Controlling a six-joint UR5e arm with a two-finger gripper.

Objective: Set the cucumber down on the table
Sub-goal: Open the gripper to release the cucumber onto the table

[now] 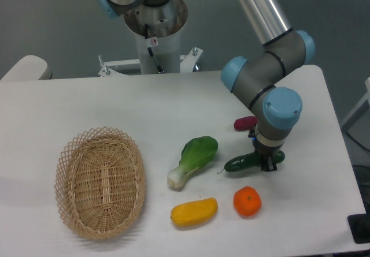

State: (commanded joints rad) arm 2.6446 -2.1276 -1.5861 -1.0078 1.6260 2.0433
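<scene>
The dark green cucumber (pixel 241 163) lies lengthwise, stem tip to the left, right of the bok choy and above the orange, low over or on the white table (pixel 173 107). My gripper (pixel 267 163) points straight down and is shut on the cucumber near its right end. The wrist hides the gripped part and most of the fingers. I cannot tell whether the cucumber touches the tabletop.
A magenta eggplant (pixel 245 122) peeks out just behind the wrist. A bok choy (pixel 193 160), a yellow fruit (pixel 194 211) and an orange (pixel 247 201) lie near the cucumber. An oval wicker basket (pixel 100 181) sits at the front left. The robot base (pixel 155 32) stands behind the table.
</scene>
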